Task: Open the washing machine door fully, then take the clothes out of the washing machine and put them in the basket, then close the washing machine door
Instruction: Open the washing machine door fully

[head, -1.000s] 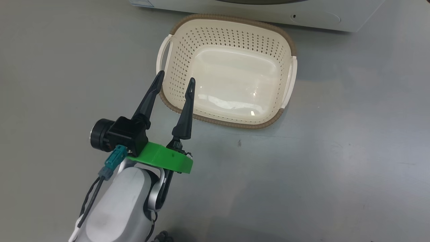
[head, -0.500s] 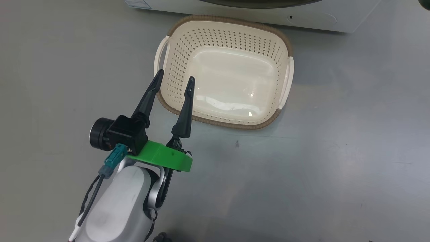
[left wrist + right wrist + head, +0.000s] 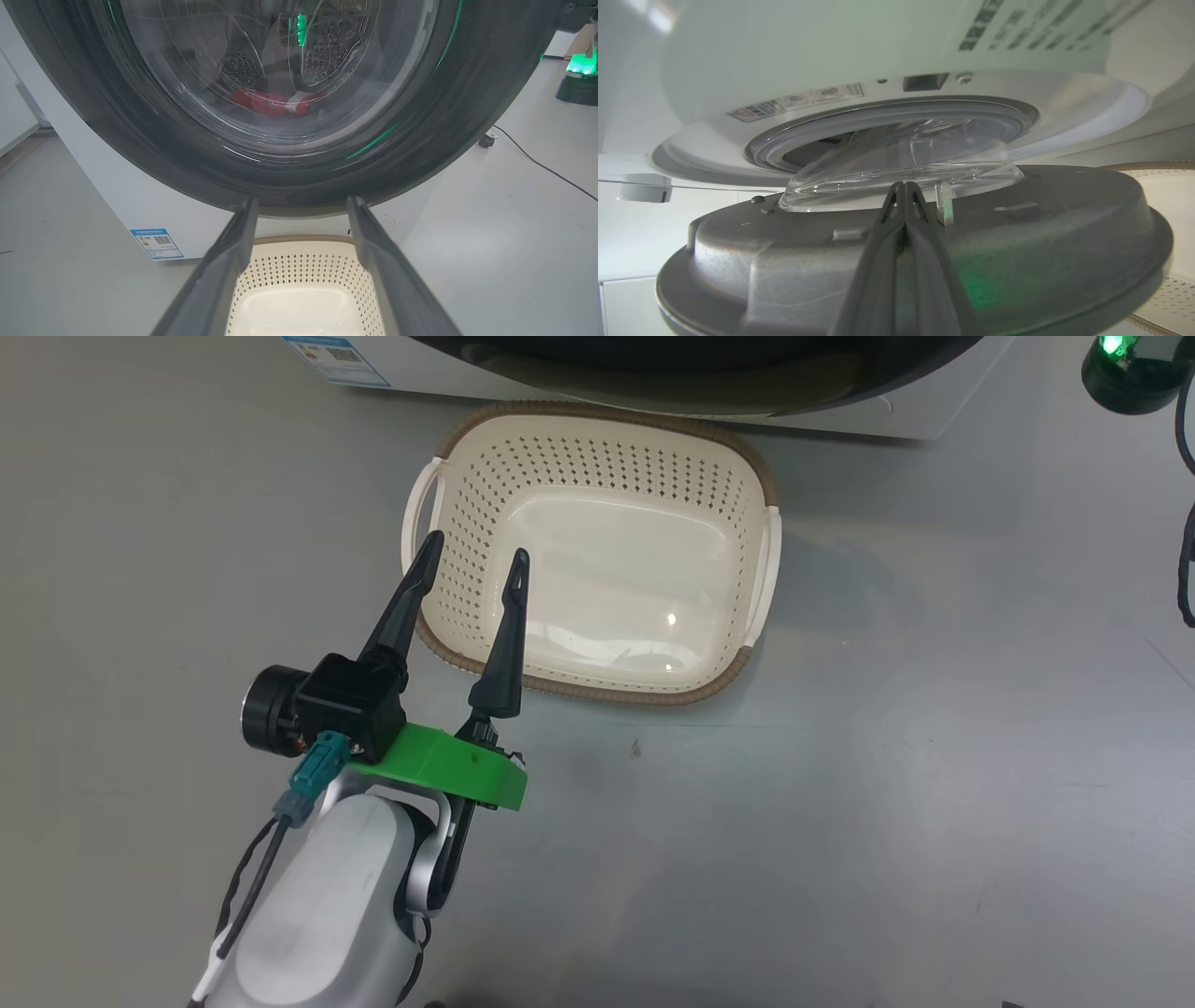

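The washing machine door [image 3: 1017, 233] stands ajar; its grey inner face and clear glass bowl [image 3: 901, 163] hang in front of the washing machine [image 3: 831, 46] opening. My right gripper [image 3: 903, 185] is shut, with its tips against that inner face beside the latch hook. From the front, the door [image 3: 140, 140] shows its black rim, and red and white clothes [image 3: 271, 100] lie in the drum behind the glass. The cream basket [image 3: 738, 485] sits on the floor below the door [image 3: 691, 383]. My left gripper [image 3: 477, 546] is open and holds nothing, above the basket's left near rim.
Grey floor lies all round the basket. A blue label [image 3: 336, 359] marks the machine's lower left corner. A dark device with a green light [image 3: 1130, 364] and a cable sits at the far right. The basket [image 3: 303, 280] lies below and beyond my left fingers.
The head picture has shifted down and left, so the camera moved; the door's black rim and the blue label have come into view at the top. My left gripper stays open.
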Robot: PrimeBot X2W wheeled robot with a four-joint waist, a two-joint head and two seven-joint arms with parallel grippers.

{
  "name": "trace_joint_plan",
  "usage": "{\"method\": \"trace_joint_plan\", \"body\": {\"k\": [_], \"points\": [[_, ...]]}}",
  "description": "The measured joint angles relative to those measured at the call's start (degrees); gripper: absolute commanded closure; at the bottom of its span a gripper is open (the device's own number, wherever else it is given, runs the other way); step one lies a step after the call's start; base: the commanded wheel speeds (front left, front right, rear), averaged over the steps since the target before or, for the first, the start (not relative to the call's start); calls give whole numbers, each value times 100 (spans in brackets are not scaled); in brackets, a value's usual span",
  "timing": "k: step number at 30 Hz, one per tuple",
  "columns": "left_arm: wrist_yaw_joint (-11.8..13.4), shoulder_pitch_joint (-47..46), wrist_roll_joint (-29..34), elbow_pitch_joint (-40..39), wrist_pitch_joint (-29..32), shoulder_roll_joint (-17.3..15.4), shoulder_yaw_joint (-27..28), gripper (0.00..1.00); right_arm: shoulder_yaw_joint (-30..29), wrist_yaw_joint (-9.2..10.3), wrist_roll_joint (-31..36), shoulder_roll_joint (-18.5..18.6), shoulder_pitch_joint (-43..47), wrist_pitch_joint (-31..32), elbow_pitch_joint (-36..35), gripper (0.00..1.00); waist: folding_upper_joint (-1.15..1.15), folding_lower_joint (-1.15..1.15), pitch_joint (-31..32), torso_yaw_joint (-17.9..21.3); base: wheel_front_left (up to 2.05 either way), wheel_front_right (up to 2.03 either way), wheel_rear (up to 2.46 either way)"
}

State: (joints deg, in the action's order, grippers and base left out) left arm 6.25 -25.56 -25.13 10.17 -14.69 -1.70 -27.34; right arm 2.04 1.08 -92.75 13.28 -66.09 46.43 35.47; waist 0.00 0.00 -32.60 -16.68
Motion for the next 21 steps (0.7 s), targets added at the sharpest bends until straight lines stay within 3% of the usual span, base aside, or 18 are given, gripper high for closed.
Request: {"method": "trace_joint_plan", "body": {"k": [21], "points": [[3, 29, 2, 231, 0, 0, 156, 0, 169, -483, -203, -290, 713, 480, 114, 100, 0, 0, 431, 220, 0, 0, 0]]}}
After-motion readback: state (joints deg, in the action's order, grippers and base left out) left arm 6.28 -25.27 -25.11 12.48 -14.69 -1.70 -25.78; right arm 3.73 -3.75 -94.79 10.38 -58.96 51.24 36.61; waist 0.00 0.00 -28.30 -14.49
